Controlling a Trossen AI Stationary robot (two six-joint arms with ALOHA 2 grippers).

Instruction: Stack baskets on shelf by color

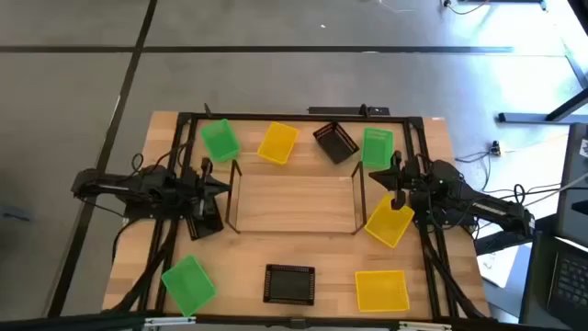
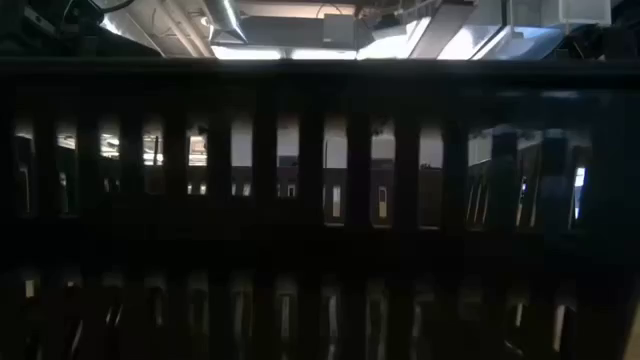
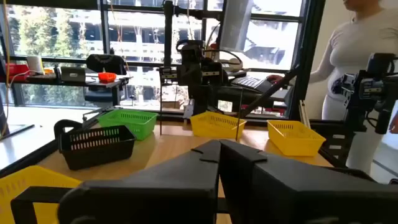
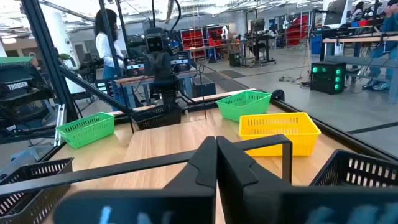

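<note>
Light-wood shelf [image 1: 294, 202] lies bare in the middle of the table [image 1: 432, 138] between its two black wire end frames; no basket rests on it, so by the look of it the sorting has not begun and every basket is left to place. Nine baskets lie scattered around it, all seemingly empty. Along the far edge sit a green basket [image 1: 220, 140], a yellow basket [image 1: 277, 142], a tilted black basket [image 1: 335, 142] and a second green one [image 1: 378, 147]. Just beside the shelf's right end lies a tilted yellow basket [image 1: 390, 223], and by its left end a black one. Along the near edge are a green basket [image 1: 189, 283], a black basket [image 1: 289, 283] and a yellow basket [image 1: 381, 290]. The left gripper [image 1: 224, 188] waits just off the shelf's left end, its fingers pressed together and holding nothing. The right gripper [image 1: 370, 175] hovers at the shelf's right end, fingers likewise together and empty. The low view is blocked by a dark slotted wall.
</note>
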